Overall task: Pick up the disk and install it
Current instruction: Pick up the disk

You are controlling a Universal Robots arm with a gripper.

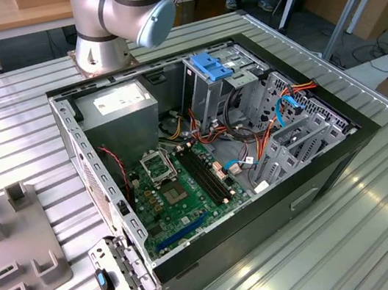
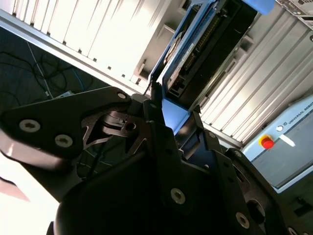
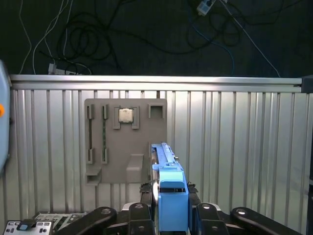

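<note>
Tool (image 3: 168, 198) clenched on the disk (image 3: 163, 155), its black fingers (image 3: 145, 190) pressing either side of the bright blue rail in the first wrist view; the disk stands edge-on and points away from the tool. In the second wrist view the tool (image 2: 171, 117) holds the disk (image 2: 210, 44) by its near end, dark body framed in blue, raised off the ribbed metal worktop (image 2: 98, 34). In the first wrist view a grey fixture plate (image 3: 124, 142) lies on the worktop (image 3: 234, 147) behind the disk, with a square processor (image 3: 126, 115) seated in one recess; loose cables (image 3: 88, 39) lie on the dark floor past the worktop's edge. In the exterior view an open computer case (image 1: 332, 166) sits mid-worktop, showing a green motherboard (image 1: 179, 192), a grey power supply (image 1: 117, 109) and a metal cage with a light-blue latch (image 1: 214, 67); the arm's base (image 1: 113, 17) rises by the far edge; the fixture plate (image 1: 12, 257) lies near the edge at the exterior view's left.
</note>
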